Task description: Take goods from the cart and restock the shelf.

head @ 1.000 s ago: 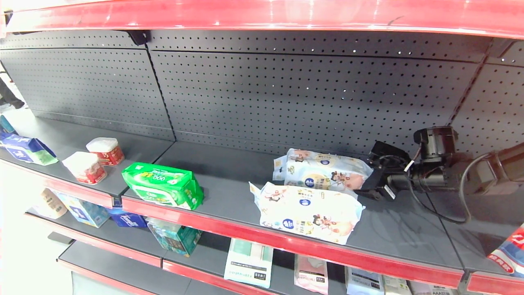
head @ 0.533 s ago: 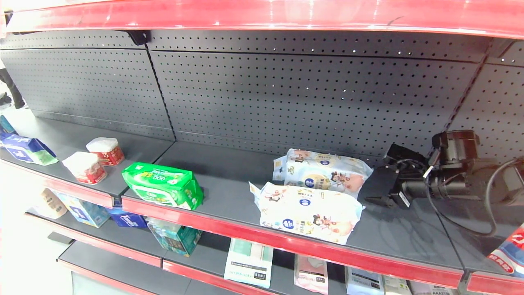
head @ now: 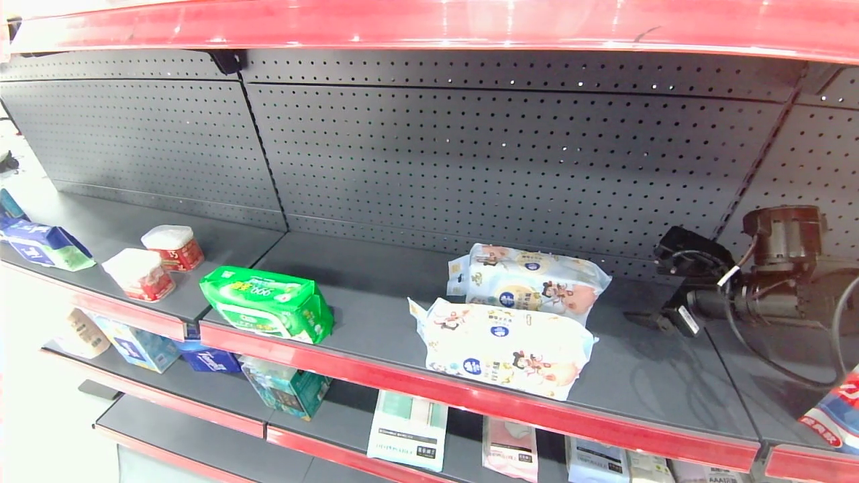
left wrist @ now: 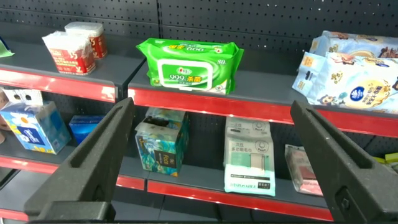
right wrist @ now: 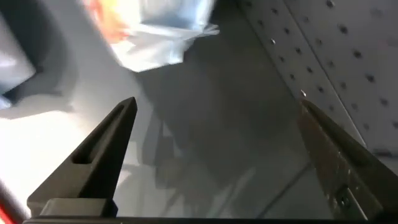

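Two cartoon-print wipe packs lie on the dark shelf point(head: 376, 288): one at the back point(head: 533, 282), one at the front edge point(head: 507, 345). My right gripper point(head: 661, 295) hovers low over the shelf, to the right of the back pack and apart from it. It is open and holds nothing. In the right wrist view the right gripper point(right wrist: 217, 104) spreads wide over bare shelf, a corner of a pack point(right wrist: 155, 31) beyond it. My left gripper point(left wrist: 211, 106) is open and empty in front of the shelving, facing a green wipe pack point(left wrist: 189, 62).
The green pack point(head: 268, 303) lies left of the cartoon packs. Two red-and-white canisters point(head: 141, 274) and a blue pack point(head: 43, 245) sit farther left. A red-and-blue bag point(head: 835, 409) shows at the right edge. Lower shelves hold several boxed goods point(head: 408, 429). A pegboard wall backs the shelf.
My right gripper has drawn back to the right, from the end of the back cartoon pack to a clear gap away from it. The packs have stayed put.
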You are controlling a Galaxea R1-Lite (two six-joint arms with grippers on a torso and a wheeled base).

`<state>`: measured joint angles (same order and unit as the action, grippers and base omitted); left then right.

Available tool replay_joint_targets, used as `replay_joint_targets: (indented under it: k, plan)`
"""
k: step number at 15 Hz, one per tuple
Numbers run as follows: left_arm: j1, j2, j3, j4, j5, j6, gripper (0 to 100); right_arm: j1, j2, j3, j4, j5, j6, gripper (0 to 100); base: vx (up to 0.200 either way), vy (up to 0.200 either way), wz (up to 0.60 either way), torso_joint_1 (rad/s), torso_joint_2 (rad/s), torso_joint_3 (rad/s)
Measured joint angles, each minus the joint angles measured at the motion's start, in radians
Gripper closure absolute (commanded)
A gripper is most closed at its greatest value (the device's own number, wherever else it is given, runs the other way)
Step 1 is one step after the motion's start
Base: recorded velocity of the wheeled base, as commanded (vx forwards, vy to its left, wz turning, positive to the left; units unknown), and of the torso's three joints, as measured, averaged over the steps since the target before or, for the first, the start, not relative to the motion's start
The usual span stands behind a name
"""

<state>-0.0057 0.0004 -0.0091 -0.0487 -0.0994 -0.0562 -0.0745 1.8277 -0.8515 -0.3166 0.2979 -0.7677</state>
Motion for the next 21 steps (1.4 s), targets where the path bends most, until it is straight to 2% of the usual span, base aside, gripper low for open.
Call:
replay_joint_targets:
  k: [2,7,12,21]
  plan:
    - [0.0,0.0,0.0,0.0,0.0,0.0,0,-0.001,0.014,-0.011,-0.043,-0.089,0.03,0,0.0,0.0,0.0,0.0,0.0,0.0]
    - [0.0,0.0,0.0,0.0,0.0,0.0,0,0.018,0.061,-0.036,-0.066,-0.2,0.137,0,0.0,0.0,0.0,0.0,0.0,0.0]
    - [0.0,0.0,0.0,0.0,0.0,0.0,0,0.067,0.095,-0.091,-0.068,-0.31,0.321,0,0.0,0.0,0.0,0.0,0.0,0.0]
    - [0.0,0.0,0.0,0.0,0.0,0.0,0,0.146,0.125,-0.15,-0.068,-0.343,0.353,0,0.0,0.0,0.0,0.0,0.0,0.0]
